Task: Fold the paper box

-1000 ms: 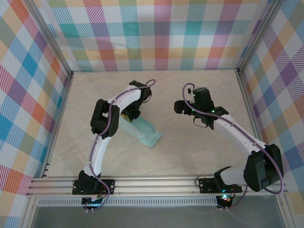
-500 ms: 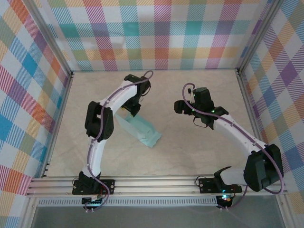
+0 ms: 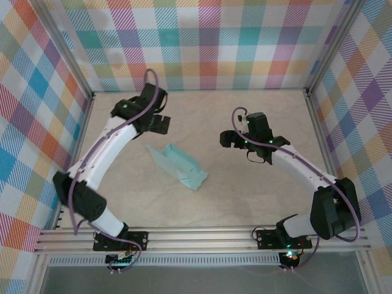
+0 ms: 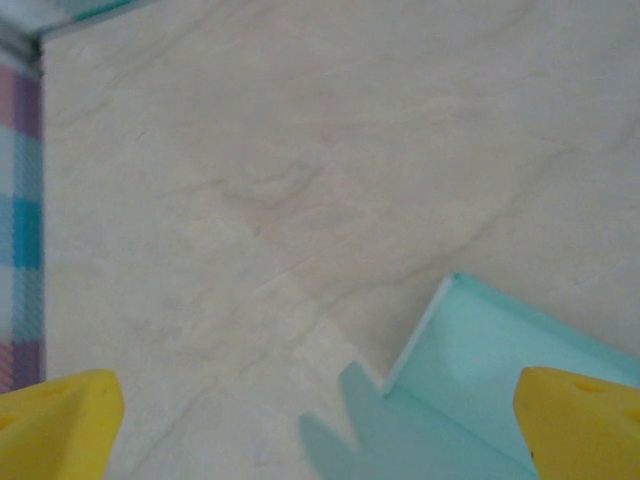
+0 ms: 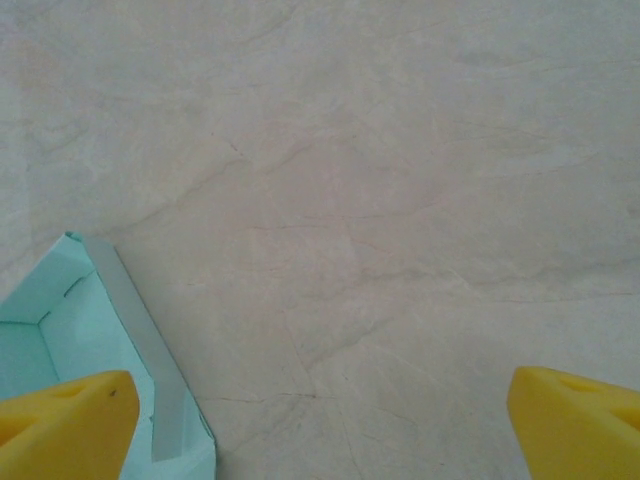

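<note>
Arms both stand clear of the paper box (image 3: 177,165), which lies partly folded mid-bench (image 3: 257,196). Just beyond its far corner hovers the left tool (image 3: 160,124), spread wide and empty. Elbow bent, the right tool (image 3: 225,139) points leftward, likewise released, well apart.

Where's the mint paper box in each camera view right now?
Top external: the pale mint-teal card paper box lies left of centre.
Left wrist: box at bottom right.
Right wrist: box at bottom left.
Shared landmark: the beige marbled tabletop beneath it.
</note>
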### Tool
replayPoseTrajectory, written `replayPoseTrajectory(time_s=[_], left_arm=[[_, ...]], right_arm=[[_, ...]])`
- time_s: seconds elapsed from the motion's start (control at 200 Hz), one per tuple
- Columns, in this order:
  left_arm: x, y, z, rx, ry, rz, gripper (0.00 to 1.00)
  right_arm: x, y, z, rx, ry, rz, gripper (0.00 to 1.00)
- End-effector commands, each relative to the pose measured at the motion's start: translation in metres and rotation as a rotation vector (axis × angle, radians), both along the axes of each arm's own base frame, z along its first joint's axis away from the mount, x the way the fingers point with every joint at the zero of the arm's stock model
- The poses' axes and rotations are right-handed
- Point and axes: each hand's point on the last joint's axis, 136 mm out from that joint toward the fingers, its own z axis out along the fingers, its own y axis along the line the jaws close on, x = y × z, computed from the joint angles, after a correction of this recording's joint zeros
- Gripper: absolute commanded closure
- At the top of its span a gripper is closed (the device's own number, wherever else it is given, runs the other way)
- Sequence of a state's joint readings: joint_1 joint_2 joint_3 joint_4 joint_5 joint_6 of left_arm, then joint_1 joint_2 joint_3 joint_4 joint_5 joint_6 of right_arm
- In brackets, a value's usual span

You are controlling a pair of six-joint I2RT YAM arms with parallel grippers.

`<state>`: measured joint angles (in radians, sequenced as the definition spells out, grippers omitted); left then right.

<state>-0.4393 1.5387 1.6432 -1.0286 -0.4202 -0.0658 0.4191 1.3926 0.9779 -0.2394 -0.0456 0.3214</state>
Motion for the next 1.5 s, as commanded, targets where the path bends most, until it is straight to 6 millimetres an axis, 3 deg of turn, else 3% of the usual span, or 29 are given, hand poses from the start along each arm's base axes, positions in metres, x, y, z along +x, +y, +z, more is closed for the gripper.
replayPoseTrajectory(time_s=[0.0,0.07,0.2,0.335,0.42,0.58,0.695,0.795,0.85,0.92,1.27,1.495], left_arm=[[-0.019,0.05,0.011,-0.124,-0.113,0.228,0.0],[-0.044,0.078,0.004,-0.208,-0.139,0.367,0.0],[-0.09,0.113,-0.035,-0.319,-0.075,0.584,0.0],[-0.125,0.115,-0.082,-0.443,-0.008,0.752,0.02],[-0.133,0.101,-0.115,-0.563,0.017,0.799,0.05],[-0.118,0.055,-0.173,-0.855,0.109,0.813,0.14],[-0.096,0.029,-0.188,-0.949,0.136,0.735,0.13],[-0.084,0.02,-0.197,-0.966,0.162,0.725,0.28],[-0.078,0.015,-0.202,-0.977,0.178,0.718,0.45],[-0.064,0.006,-0.205,-1.009,0.184,0.69,0.53],[-0.008,-0.031,-0.222,-1.015,0.298,0.519,0.59],[0.028,-0.077,-0.224,-0.994,0.397,0.358,0.58]], right_arm=[[0.003,0.019,0.005,0.057,-0.019,0.095,0.01],[0.006,0.025,0.003,0.069,-0.011,0.117,0.0],[0.011,0.032,0.0,0.077,0.0,0.13,0.0],[0.017,0.039,0.001,0.07,0.015,0.151,0.0],[0.019,0.043,0.002,0.076,0.03,0.164,0.0],[0.021,0.046,0.001,0.091,0.033,0.158,0.0],[0.019,0.042,0.003,0.091,0.016,0.141,0.0],[0.014,0.036,0.004,0.08,0.005,0.125,0.0],[0.01,0.032,0.002,0.069,0.003,0.116,0.0],[0.006,0.027,0.002,0.062,-0.003,0.105,0.0],[-0.008,0.014,-0.004,0.033,-0.005,0.081,0.0],[-0.015,-0.004,-0.008,-0.026,-0.018,0.059,0.0]])
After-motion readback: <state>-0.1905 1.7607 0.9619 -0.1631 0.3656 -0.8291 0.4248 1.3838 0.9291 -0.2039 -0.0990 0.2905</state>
